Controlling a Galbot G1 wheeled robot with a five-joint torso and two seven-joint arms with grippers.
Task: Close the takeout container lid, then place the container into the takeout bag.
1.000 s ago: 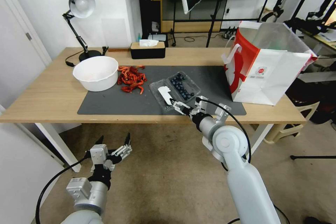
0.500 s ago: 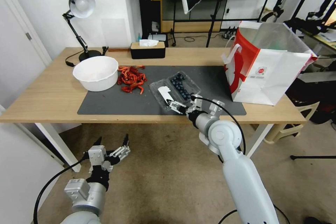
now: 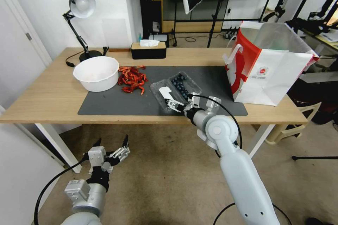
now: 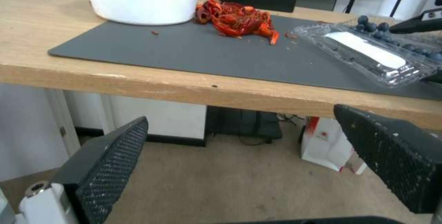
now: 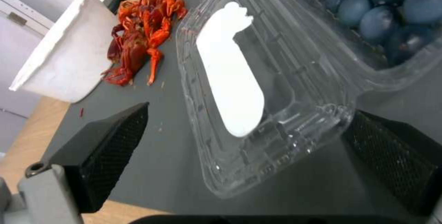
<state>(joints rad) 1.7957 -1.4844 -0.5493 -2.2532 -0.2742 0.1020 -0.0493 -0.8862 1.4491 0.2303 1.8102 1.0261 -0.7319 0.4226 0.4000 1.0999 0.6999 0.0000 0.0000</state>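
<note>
On the grey mat [image 3: 116, 103] near the front edge of the worktop [image 3: 45, 95], I have the takeout container [image 3: 176, 89] lying fully open, its two halves side by side. The half toward the worktop's right end holds the dark blueberries [image 3: 181, 85]; the lid [image 3: 162, 95], with its white oblong sticker [image 3: 166, 94], lies flat on the mat on the side toward the worktop's left end. My right gripper [image 3: 175, 105] sits low over the front edge of the mat, right at the near end of the lid. In the right wrist view its two black fingers [image 5: 106, 148] are spread wide, one on each side of the lid's near corner [image 5: 258, 162], and I see neither one touching the plastic. The takeout bag [image 3: 271, 74] stands upright and open-mouthed at the right end of the worktop, just past the mat's right edge and well apart from the container. Toward the left end of the mat I see a big white bowl [image 3: 96, 73], with a pile of red crayfish [image 3: 132, 78] just beside it, between the bowl and the lid. A desk lamp [image 3: 79, 17] stands at the back left corner and a black tissue box [image 3: 148, 50] along the back edge. My left gripper [image 3: 112, 147] is held in front of the worktop's front edge, a little above the height of its top, over the carpet, fingers parted and holding nothing.
</note>
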